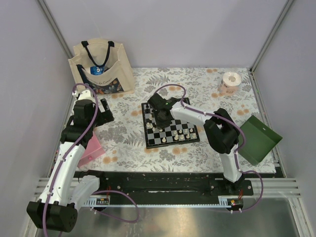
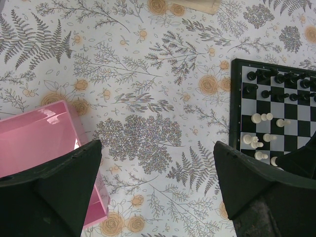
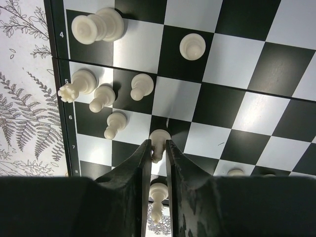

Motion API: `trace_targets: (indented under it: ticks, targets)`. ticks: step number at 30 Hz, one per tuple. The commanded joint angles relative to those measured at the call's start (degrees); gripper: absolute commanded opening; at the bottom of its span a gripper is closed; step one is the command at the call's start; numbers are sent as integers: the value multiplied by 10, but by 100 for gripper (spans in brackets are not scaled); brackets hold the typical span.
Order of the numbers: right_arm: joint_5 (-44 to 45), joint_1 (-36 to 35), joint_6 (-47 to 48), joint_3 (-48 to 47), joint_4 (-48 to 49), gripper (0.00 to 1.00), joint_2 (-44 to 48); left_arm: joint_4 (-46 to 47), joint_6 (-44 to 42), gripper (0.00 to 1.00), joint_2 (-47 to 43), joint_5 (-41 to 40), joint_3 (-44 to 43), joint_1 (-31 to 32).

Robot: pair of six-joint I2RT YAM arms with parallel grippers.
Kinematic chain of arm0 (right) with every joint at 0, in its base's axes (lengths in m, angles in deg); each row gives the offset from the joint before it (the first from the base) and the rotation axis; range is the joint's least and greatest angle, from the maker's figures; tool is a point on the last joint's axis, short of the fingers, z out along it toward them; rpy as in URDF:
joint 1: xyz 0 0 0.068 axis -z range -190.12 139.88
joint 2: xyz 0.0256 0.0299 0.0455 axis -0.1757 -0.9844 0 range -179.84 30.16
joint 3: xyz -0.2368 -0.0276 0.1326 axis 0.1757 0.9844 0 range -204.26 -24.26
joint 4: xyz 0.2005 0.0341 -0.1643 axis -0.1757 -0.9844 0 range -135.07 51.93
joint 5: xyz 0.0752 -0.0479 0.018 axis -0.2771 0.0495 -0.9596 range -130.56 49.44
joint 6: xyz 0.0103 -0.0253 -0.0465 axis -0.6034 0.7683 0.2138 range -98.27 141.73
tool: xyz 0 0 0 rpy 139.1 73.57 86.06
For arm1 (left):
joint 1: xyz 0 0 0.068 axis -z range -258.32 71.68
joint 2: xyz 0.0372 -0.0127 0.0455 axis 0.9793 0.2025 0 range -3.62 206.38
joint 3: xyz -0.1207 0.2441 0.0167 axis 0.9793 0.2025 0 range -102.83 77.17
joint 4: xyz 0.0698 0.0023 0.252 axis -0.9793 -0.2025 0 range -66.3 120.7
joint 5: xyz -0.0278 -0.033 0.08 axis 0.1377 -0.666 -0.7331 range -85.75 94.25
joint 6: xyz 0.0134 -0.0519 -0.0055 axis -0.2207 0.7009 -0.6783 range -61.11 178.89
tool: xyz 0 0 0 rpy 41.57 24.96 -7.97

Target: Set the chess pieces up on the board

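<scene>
The right hand pinches a standing cream pawn between its fingertips over the left part of the board, while the left hand hangs wide open over the flowered cloth, well apart.

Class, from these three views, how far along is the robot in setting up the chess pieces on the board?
Done: black pieces appear to stand in two rows along one edge of the board. In hand: the right claw pinches a cream pawn; the left claw hangs open over the tablecloth. Left: several cream pieces stand scattered mid-board and need standing in rows.
</scene>
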State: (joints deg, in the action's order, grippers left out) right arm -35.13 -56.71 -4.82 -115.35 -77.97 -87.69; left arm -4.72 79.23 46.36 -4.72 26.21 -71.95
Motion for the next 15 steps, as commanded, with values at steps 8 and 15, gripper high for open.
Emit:
trace_targets:
  ticks: [8, 15]
  targets:
    - [19, 3, 17, -13, -7, 10, 30, 18, -5, 99, -8, 9, 3, -2]
    - [27, -9, 32, 28, -7, 10, 88, 18, -7, 99, -4, 5, 2, -2]
